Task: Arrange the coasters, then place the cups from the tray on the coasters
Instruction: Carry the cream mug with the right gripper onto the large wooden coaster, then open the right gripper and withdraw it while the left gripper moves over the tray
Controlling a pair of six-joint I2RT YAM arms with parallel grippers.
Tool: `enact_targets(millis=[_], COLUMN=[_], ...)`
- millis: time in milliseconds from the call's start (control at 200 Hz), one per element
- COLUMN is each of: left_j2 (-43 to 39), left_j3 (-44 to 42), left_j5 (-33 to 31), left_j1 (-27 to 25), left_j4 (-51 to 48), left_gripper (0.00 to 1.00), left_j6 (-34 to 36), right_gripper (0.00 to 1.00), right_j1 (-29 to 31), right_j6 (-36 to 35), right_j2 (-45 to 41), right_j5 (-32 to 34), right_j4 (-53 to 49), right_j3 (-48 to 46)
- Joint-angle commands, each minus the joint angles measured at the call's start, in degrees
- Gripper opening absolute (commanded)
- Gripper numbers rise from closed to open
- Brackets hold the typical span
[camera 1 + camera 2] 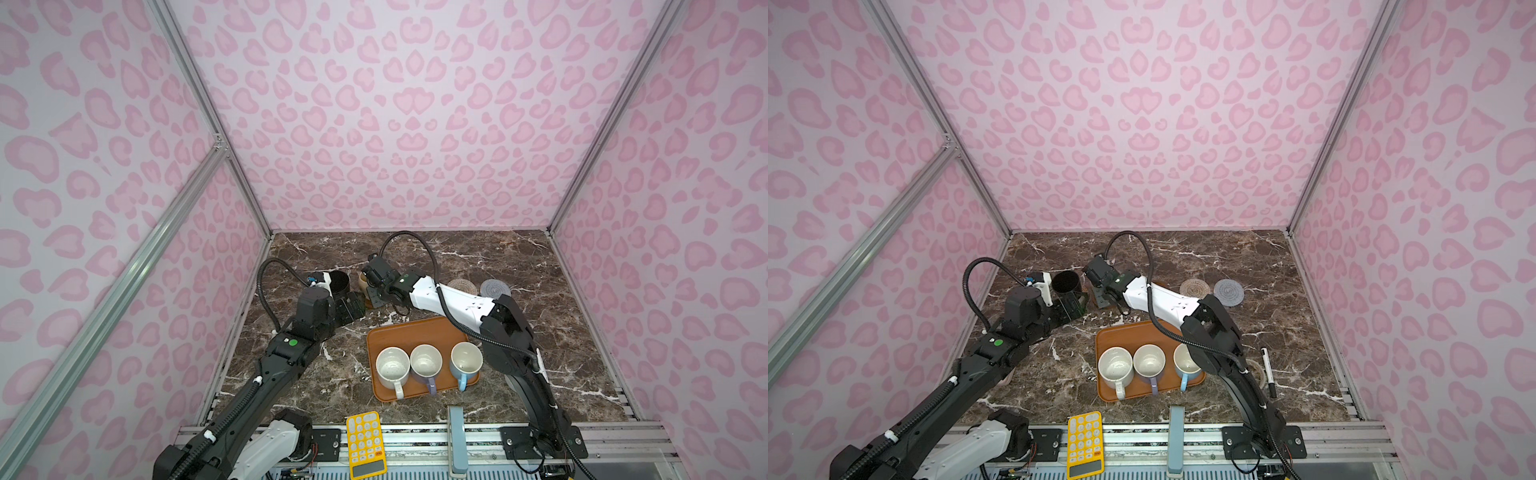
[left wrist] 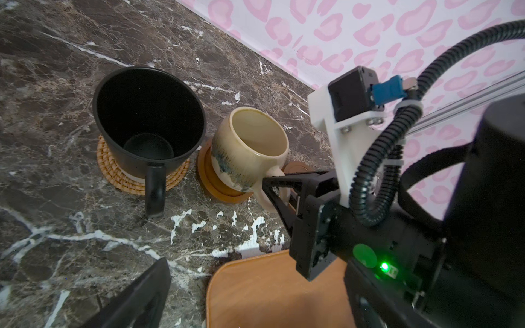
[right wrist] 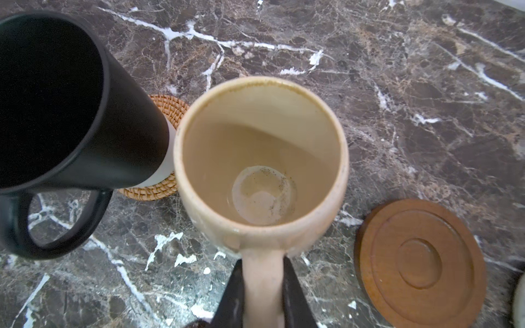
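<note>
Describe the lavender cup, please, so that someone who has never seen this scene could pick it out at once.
Find the orange-brown tray near the front of the marble table, with three cups in a row on it. The lavender cup is the middle one, between the speckled white cup and the light blue cup. Only it has a purple handle.

I am seeing the tray (image 1: 419, 330) lying on the table (image 1: 561, 291) toward my near edge. The left tray cup (image 1: 392, 368), the middle tray cup (image 1: 426, 362) and the right tray cup (image 1: 466, 359) are standing side by side on it, handles pointing toward me. Behind the tray a row is running left to right. The first coaster (image 2: 110, 167) is carrying the first cup (image 2: 147, 113), the second coaster (image 2: 205, 176) just beside it is carrying the second cup (image 2: 255, 142), and the third coaster (image 3: 420, 262), fourth coaster (image 1: 462, 286) and fifth coaster (image 1: 495, 287) are lying further right. The calculator (image 1: 365, 444) is lying at the near edge, left of the tray's front.
</note>
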Motion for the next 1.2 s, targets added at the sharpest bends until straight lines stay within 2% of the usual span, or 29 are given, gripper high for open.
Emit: enact_targets(millis=[0,85,180,395,625,785,920,1010,1195], left_j2=[-0.63,-1.38,-2.48,-3.21,-5.46,-6.31,-8.22,-8.91,-7.10], left_j3=[-0.33,-0.43,-1.07,-2.00,0.11,1.80,2.37,3.10,4.69], left_j5=[0.84,0.70,0.67,0.94,0.62,0.73,1.92,2.74,2.40], left_j1=[0.02,0.03,0.06,0.04,0.00,0.02,-0.28,-1.33,-6.95], left_j4=[1.70,1.08,1.07,0.83,-1.91,-4.28,-5.16,-5.65,-5.83], left_gripper=[0.97,0.97,0.97,0.97,0.97,0.97,0.97,0.97,0.97], left_j6=[-0.07,0.16,-0.15,-0.31,0.11,0.20,0.47,0.64,0.71], right_gripper=[0.00,0.00,0.00,0.34,0.58,0.71,0.90,0.92,0.96], right_j1=[0.37,1.42,1.66,1.93,2.13,2.53,3.65,4.23,4.52], right_j6=[2.23,3.19,4.42,6.63,7.08,7.29,7.16,7.29,7.46], right_j2=[0.74,-0.18,-0.52,-0.59,-3.83,-9.95,-17.91,-23.08,-34.41], right_j5=[0.11,1.92,0.32,-0.01,-1.40,-0.79,0.70,2.82,6.56], right_j4=[1.50,2.20,2.98,3.30,4.54,6.23,9.29,8.32,6.81], right_j3=[-1.59,-3.46,-4.36,-5.21,-6.71,-11.60,-18.65,-22.14,-32.14])
